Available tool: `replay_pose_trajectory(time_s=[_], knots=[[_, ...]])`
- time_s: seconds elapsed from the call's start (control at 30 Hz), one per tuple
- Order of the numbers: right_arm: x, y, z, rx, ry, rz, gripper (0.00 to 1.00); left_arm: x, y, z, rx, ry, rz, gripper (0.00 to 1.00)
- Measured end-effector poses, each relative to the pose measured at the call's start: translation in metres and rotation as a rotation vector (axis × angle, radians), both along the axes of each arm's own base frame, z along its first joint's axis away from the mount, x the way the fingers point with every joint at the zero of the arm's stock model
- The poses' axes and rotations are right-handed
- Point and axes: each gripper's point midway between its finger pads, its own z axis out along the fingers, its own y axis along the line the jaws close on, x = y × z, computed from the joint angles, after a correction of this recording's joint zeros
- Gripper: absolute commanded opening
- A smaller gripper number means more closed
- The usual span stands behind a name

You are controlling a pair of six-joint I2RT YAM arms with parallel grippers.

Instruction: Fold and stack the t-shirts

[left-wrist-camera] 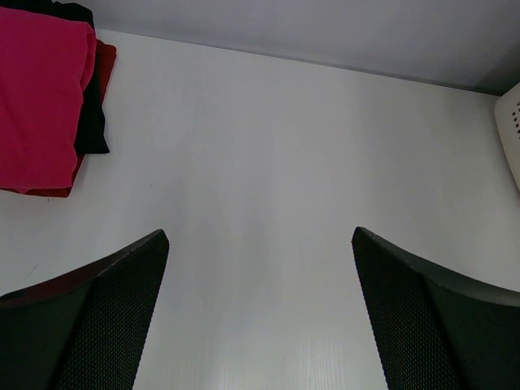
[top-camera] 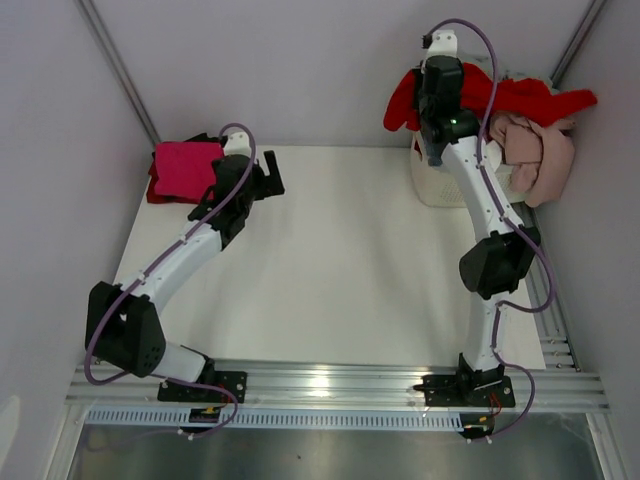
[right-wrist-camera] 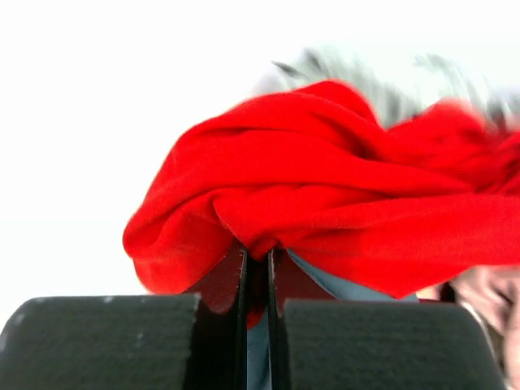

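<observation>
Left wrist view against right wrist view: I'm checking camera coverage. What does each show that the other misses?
Left wrist only: a magenta shirt atop folded ones, the table, a basket corner, the left gripper open. Right wrist only: the red shirt pinched in the shut right gripper. Shared: no common object.

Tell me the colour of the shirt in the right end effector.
It's a red shirt; clearest in the right wrist view.

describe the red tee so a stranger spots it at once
Find the white laundry basket at the far right corner of the table. The red tee is bunched atop its heap, pinched in the right gripper, bright scarlet against the pale pink tee beside it.
</observation>
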Motion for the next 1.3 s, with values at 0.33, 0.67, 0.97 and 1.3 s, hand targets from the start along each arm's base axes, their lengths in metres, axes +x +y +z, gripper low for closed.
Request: replay_pose_trajectory(time_s=[0.33, 0.67, 0.97, 1.3], knots=[[-0.078, 0.121, 0.016, -0.006, -0.018, 0.277, 0.4, 0.0, -0.005, -0.004, -0.004, 0.009, -0.01, 0.98], [-0.039, 0.026, -0.083, 0.098, 0.18, 0.069, 0.99, -0.001, -0.005, -0.003, -0.004, 0.008, -0.014, 0.99], [-0.047, 0.075, -0.085, 0.179, 0.197, 0.217, 0.99, -0.001, -0.005, -0.003, 0.002, 0.008, -0.016, 0.99], [-0.101, 0.144, -0.191, 0.284, 0.453, 0.383, 0.98, -0.001, -0.005, -0.006, 0.005, 0.012, -0.015, 0.99]])
